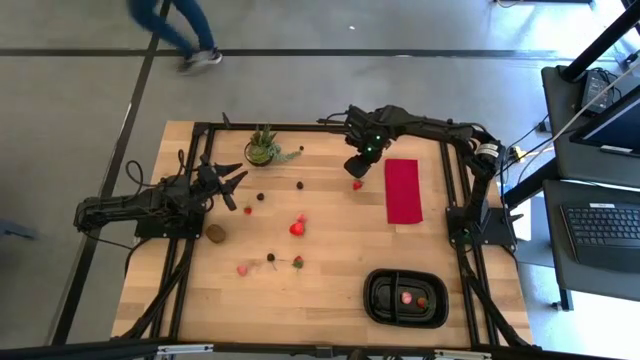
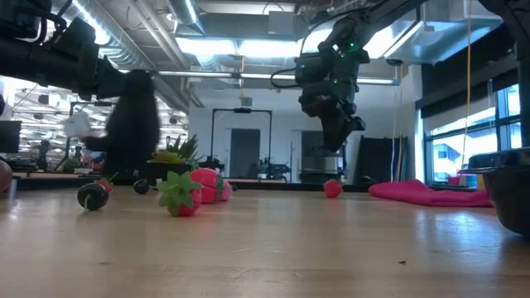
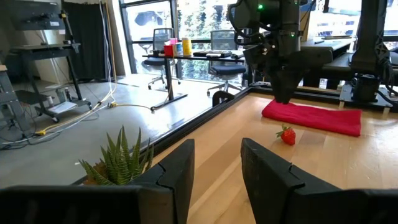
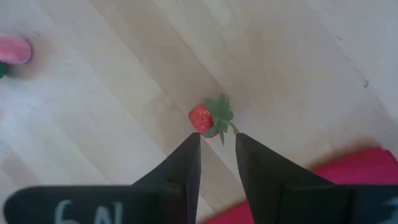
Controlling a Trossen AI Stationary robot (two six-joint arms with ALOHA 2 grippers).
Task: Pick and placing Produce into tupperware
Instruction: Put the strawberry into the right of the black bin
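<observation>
Tupperware, a black rounded-oval two-compartment plastic tray [image 1: 378, 297], sits at the pale wooden worktop's [image 1: 330, 230] near right, two red pieces inside. Right end effector [image 4: 217, 146] hangs above a small red green-topped strawberry piece [image 4: 209, 118] beside the red cloth [image 1: 403, 190], fingers narrowly apart, empty. Likely light, rigid, slippery: pinch across the red body. Left end effector [image 3: 217, 165] waits apart, empty.
</observation>
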